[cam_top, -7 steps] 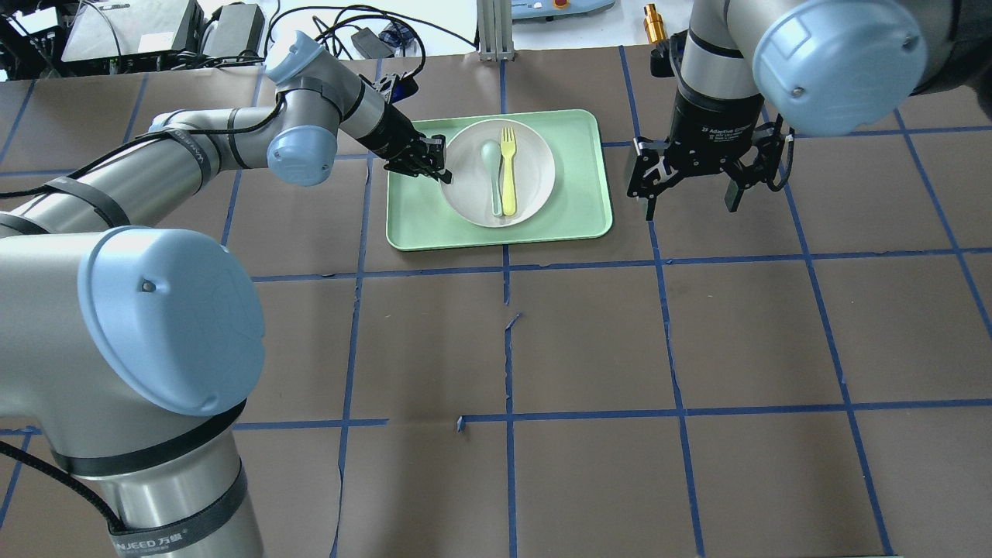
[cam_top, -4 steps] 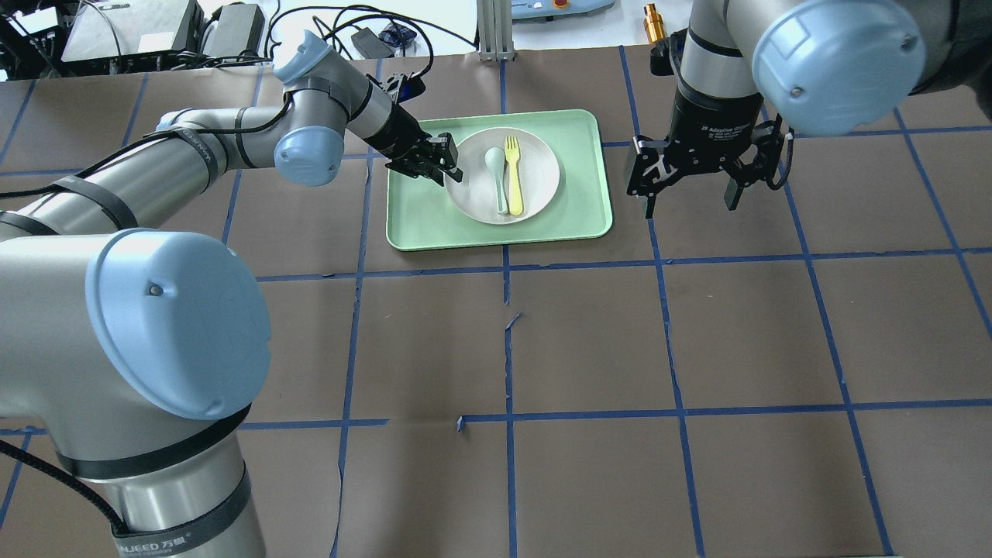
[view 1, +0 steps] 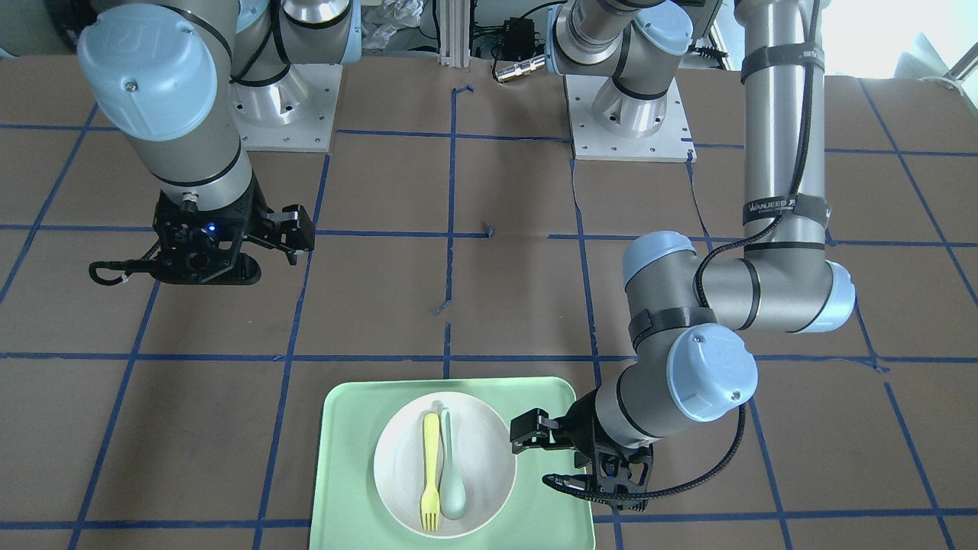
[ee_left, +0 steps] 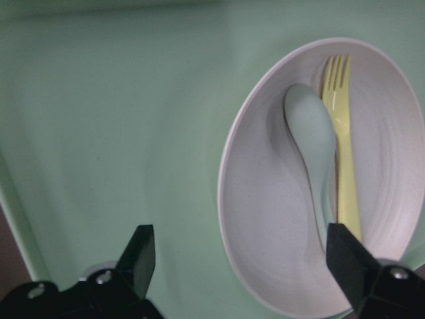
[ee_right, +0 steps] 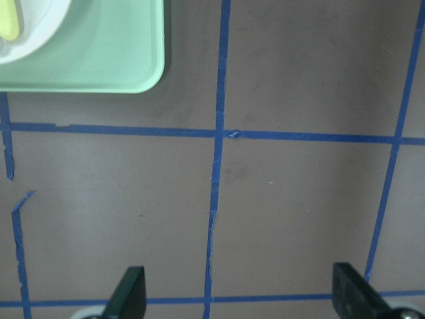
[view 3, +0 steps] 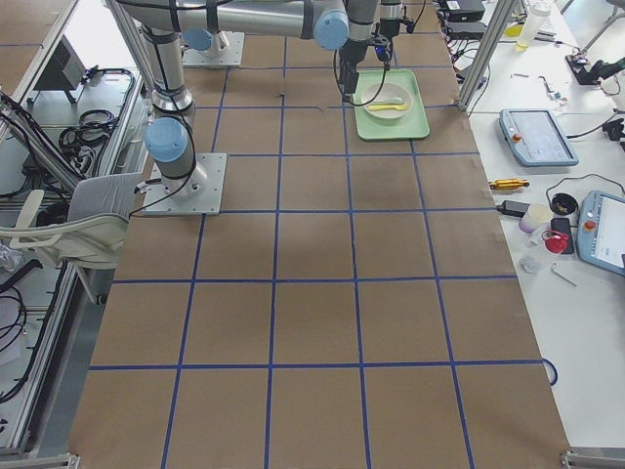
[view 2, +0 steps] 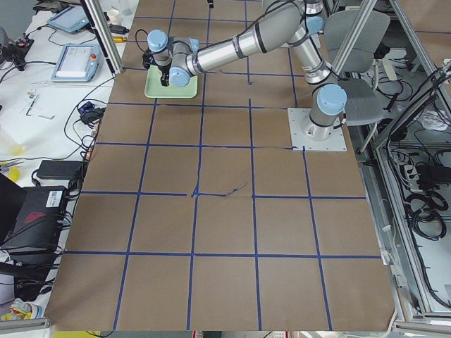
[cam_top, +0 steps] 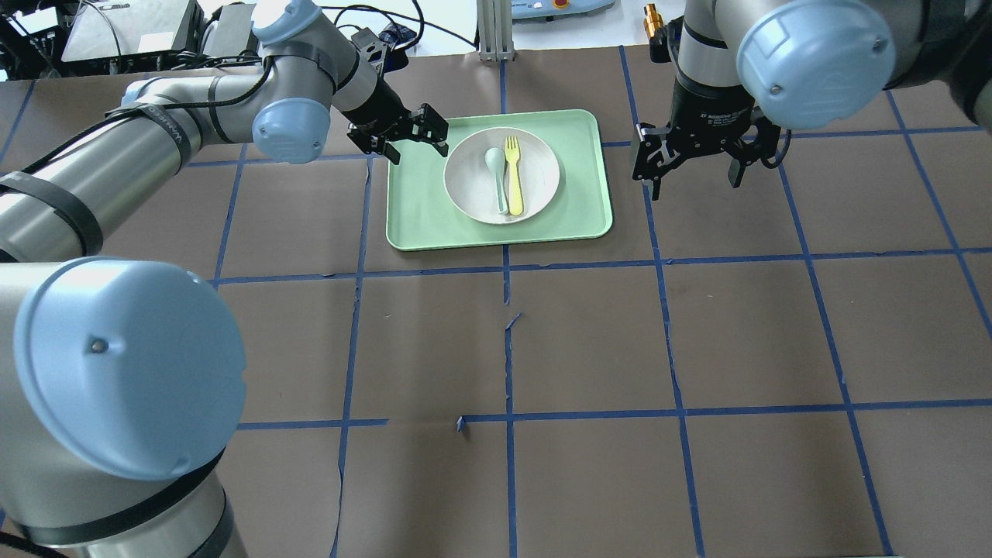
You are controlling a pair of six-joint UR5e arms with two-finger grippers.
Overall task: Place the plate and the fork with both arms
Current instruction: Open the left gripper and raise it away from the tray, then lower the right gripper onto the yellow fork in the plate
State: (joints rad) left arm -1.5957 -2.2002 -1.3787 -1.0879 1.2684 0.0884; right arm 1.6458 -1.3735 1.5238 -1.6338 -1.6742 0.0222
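Observation:
The off-white plate (cam_top: 473, 194) lies on the pale-green tray (cam_top: 418, 225) at the far middle of the table. The pale-yellow fork (cam_top: 513, 174) lies in the plate, beside a grey-green spoon (cam_top: 496, 174). My left gripper (cam_top: 411, 136) is open and empty. It hovers over the tray's far left corner, just left of the plate and apart from its rim. The left wrist view shows the plate's left part between the open fingers, and the fork beyond the right finger's tip. My right gripper (cam_top: 694, 167) is open and empty over bare table, right of the tray.
The table is brown paper with a grid of blue tape lines (cam_top: 508, 349). Cables and boxes (cam_top: 132, 31) lie beyond the far edge. A corner of the tray (ee_right: 99, 60) shows in the right wrist view.
My left gripper was at the plate's left rim; it has drawn back to the far left, clear of the plate. The plate stays on the tray. The right gripper shifted slightly farther away.

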